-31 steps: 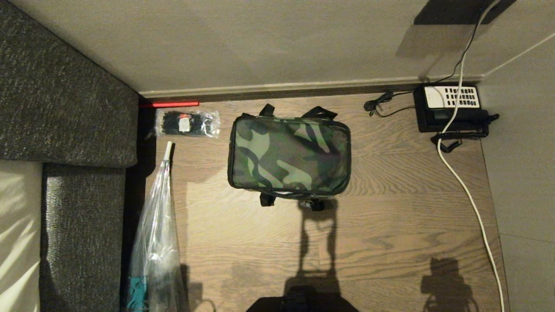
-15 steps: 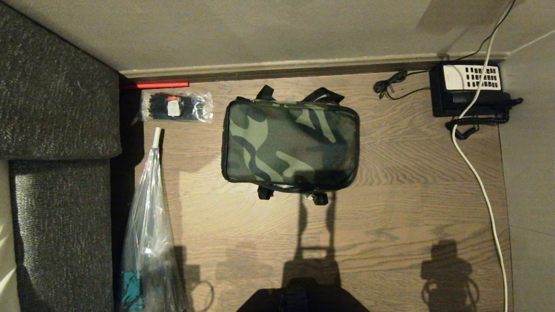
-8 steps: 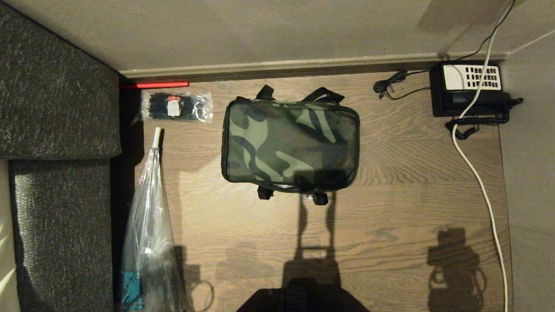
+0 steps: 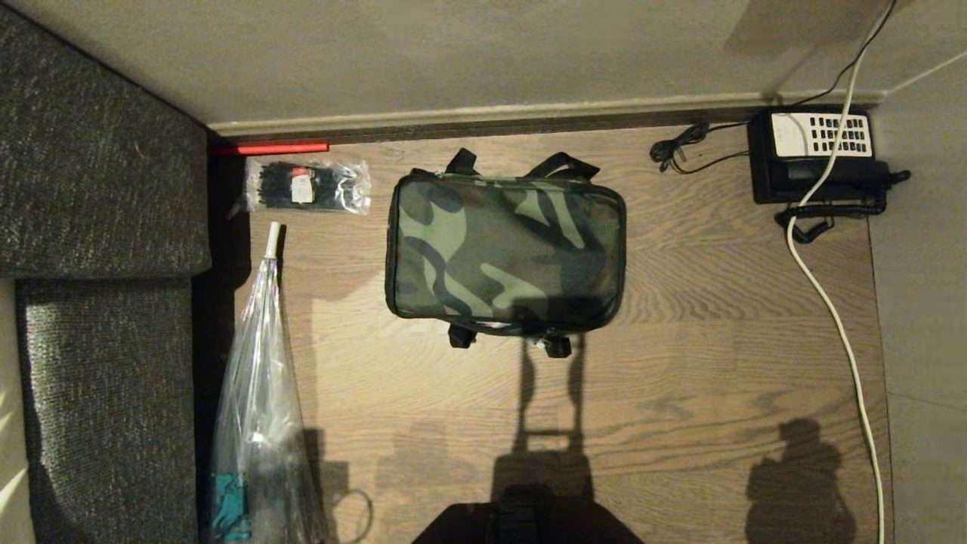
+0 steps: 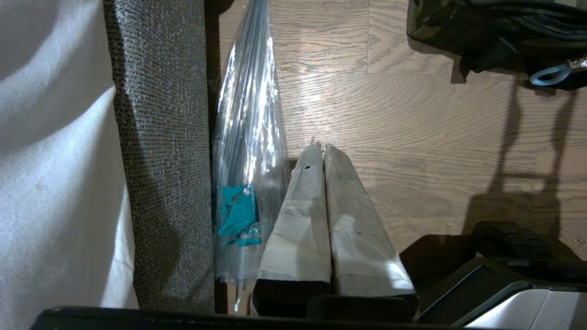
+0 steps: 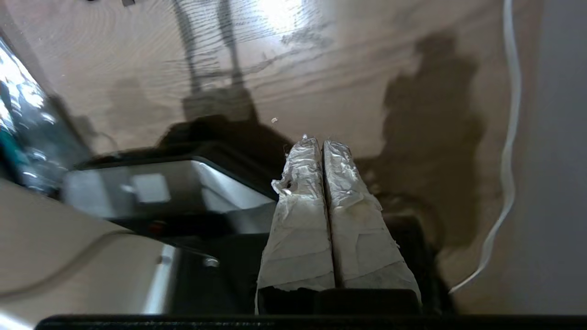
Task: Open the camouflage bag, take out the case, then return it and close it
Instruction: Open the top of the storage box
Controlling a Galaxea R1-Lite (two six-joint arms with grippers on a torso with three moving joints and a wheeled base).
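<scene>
Right pincer (image 6: 322, 143), clenched and empty, hangs above floor, well apart from zipped camouflage bag (image 4: 505, 253).

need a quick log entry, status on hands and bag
Left hand shut, empty, over floor by umbrella. Right hand shut, empty, off the bag. Bag zipped on floor, case not seen. Nothing in the way.

Case unseen, camouflage bag (image 4: 505, 253) zipped; right wrist view blurred.
</scene>
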